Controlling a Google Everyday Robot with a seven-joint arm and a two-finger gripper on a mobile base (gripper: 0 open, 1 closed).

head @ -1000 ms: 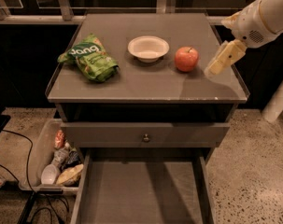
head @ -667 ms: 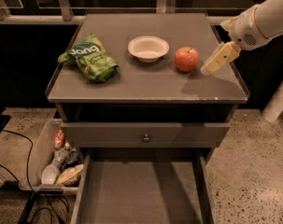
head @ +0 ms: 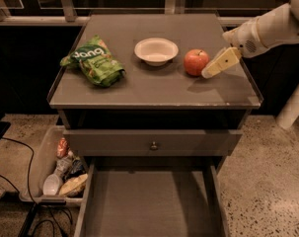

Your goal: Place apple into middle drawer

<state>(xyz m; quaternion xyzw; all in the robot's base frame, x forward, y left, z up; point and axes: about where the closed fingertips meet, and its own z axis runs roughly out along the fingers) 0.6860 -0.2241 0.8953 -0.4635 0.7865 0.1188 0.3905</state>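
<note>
The red apple (head: 196,61) sits on the grey cabinet top (head: 154,83), right of the middle. My gripper (head: 211,70) reaches in from the right on a white arm, its yellowish fingertips just right of the apple and very close to it, holding nothing. The middle drawer (head: 149,201) is pulled open, its flat grey floor bare. Above it is a closed drawer front with a small round knob (head: 153,145).
A white bowl (head: 156,50) stands left of the apple. A green chip bag (head: 93,60) lies at the left of the top. A bin with trash (head: 55,172) sits on the floor at the left, with cables near it.
My gripper has moved left toward the apple, from a short way off to right beside it. The apple, bowl and bag have not moved.
</note>
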